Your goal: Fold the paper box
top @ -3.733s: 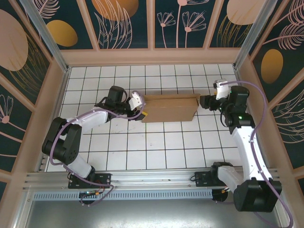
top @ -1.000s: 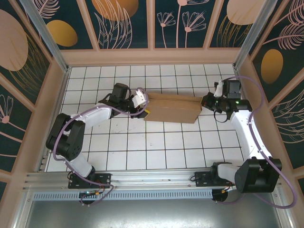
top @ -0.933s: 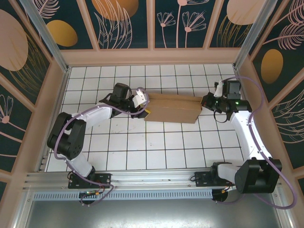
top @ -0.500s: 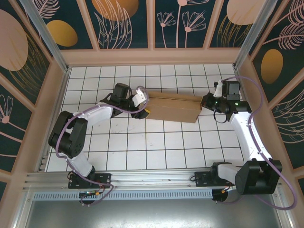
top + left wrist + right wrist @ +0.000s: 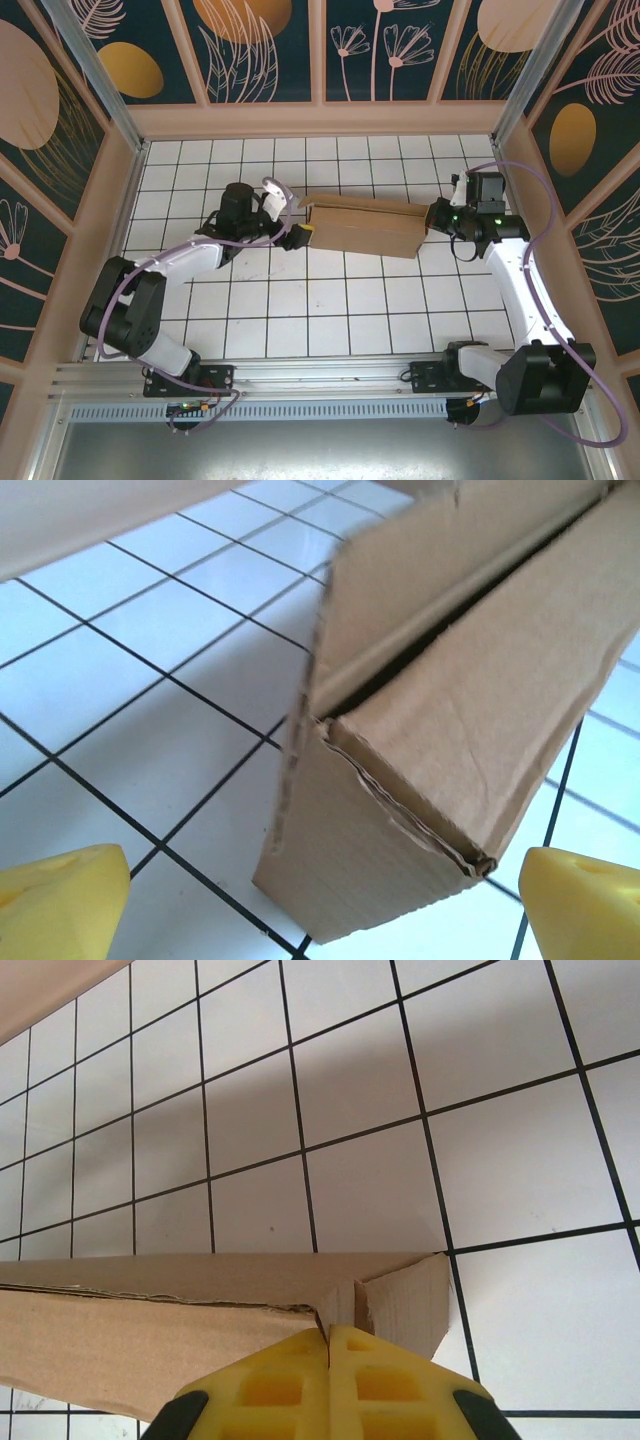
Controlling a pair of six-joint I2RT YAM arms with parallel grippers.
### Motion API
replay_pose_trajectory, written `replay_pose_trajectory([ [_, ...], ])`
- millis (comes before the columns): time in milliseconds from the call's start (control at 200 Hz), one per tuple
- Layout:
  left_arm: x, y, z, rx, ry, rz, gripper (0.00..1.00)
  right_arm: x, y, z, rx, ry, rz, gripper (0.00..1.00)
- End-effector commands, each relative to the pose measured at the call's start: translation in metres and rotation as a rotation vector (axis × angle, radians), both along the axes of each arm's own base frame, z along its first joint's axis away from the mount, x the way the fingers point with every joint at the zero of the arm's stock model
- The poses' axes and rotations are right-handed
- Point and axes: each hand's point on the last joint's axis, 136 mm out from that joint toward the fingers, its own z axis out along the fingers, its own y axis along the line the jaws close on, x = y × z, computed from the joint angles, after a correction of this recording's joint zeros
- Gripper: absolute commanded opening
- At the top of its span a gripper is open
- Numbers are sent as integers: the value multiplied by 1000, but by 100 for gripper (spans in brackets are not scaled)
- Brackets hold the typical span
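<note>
Box (image 5: 365,228) lies across the far middle of the bench (image 5: 330,320). It's light, stiff cardboard, we reckon, best taken by the flap edges. Left end effector (image 5: 287,213) gapes wide, empty, at its left end. Right end effector (image 5: 328,1345) is closed, nosed against its right corner. Loads of free bench on the near side.

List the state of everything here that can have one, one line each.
paper box: partly folded, long seam gaping at its left end, that corner crumpled.
left gripper: open wide, its fingers either side of the box's left end, not touching it.
right gripper: shut, tips against the box's right end flap; whether it pinches the flap, cannot tell.
</note>
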Motion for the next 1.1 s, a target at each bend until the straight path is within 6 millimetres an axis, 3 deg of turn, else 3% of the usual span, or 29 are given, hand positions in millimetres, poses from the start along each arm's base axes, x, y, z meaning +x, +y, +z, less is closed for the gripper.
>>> replay_pose_trajectory([
  [0,6,10,39,-129,-28,111,99,-4,-1,-4,-16,6,-6,0],
  [125,10,16,64,-196,-5,187,96,-1,-3,-7,-30,14,-9,0],
  [325,11,14,72,-72,21,166,82,3,-2,-9,-40,26,-2,0],
  [350,10,15,64,-40,48,160,80,4,-2,-9,-42,28,-1,0],
  [385,15,12,75,-23,50,152,77,5,-1,-9,-44,32,2,0],
  [510,16,7,76,59,92,119,69,8,0,-10,-70,54,9,0],
  [796,20,0,68,189,198,100,63,12,1,-7,-95,73,9,0],
  [1096,26,-10,50,265,265,99,49,15,2,-6,-103,76,14,0],
])
